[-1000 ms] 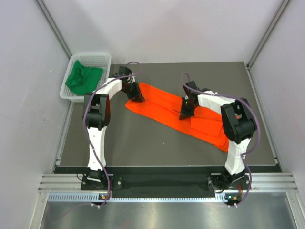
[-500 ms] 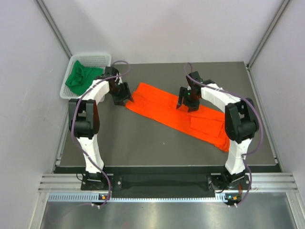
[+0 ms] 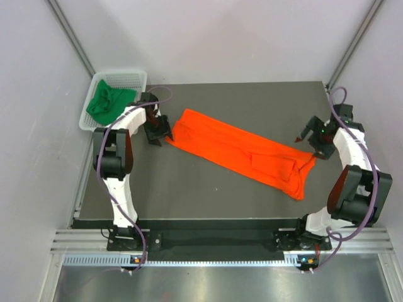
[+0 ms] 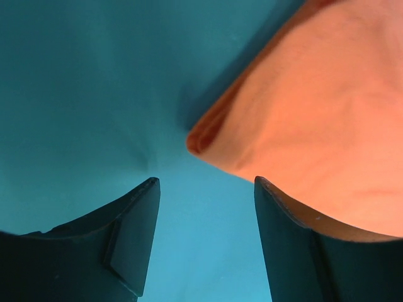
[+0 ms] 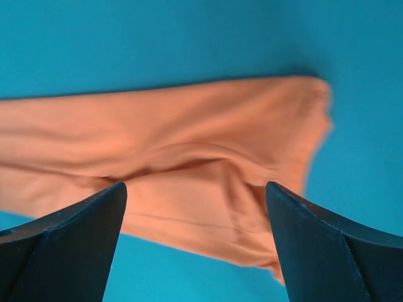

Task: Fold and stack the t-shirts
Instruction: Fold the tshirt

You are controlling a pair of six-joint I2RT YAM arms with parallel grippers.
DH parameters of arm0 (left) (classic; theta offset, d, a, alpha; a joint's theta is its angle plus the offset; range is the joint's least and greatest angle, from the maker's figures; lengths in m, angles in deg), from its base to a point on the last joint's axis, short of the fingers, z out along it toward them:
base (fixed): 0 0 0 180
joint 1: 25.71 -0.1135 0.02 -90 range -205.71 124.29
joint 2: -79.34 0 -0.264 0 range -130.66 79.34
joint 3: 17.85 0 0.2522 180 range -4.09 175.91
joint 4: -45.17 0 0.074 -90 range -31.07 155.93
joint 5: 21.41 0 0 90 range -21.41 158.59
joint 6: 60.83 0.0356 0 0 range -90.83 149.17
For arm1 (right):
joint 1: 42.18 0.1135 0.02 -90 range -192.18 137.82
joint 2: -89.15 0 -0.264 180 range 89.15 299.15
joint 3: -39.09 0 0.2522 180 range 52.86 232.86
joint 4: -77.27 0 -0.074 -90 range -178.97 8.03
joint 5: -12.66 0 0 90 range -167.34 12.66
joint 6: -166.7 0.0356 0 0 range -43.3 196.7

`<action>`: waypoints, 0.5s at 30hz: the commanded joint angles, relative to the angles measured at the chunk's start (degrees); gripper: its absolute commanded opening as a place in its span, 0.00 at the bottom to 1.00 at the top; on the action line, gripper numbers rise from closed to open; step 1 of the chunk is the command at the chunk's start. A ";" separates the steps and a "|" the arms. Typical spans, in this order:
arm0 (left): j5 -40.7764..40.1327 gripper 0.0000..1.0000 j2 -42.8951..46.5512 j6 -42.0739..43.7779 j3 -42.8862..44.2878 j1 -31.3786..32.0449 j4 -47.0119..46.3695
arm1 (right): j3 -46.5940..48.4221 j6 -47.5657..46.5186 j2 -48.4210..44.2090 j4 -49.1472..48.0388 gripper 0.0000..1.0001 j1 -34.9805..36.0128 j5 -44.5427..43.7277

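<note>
The orange t-shirt (image 3: 239,151) lies on the dark table as a long folded strip, running diagonally from upper left to lower right. My left gripper (image 3: 160,130) is just off its left end, open and empty; in the left wrist view a corner of the orange t-shirt (image 4: 315,119) lies ahead and right of my left gripper (image 4: 205,182). My right gripper (image 3: 313,140) hovers beside the strip's right end, wide open. In the right wrist view my right gripper (image 5: 196,186) frames the orange t-shirt (image 5: 189,132) without touching it. The green t-shirt (image 3: 108,102) sits crumpled in the basket.
The white mesh basket (image 3: 135,75) stands at the table's far left corner, just behind the left arm. Grey walls close in on both sides, and the table's right edge (image 3: 352,163) runs under the right arm.
Both grippers opened and let go of the orange t-shirt. The left one drew back left off its end; the right one swung far right, past the shirt's right end.
</note>
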 commanded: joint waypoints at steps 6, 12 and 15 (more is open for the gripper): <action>-0.79 0.61 -5.53 0.44 4.14 -0.58 1.68 | -7.60 -4.58 0.24 -2.78 0.88 -7.87 -0.72; -0.43 0.38 -7.73 0.87 4.93 -0.66 2.11 | -7.43 -5.28 5.08 -5.96 0.79 -9.72 -1.60; -0.25 0.15 -7.73 1.14 4.84 -0.66 1.76 | -7.17 -5.72 7.01 -7.98 0.76 -9.90 -2.83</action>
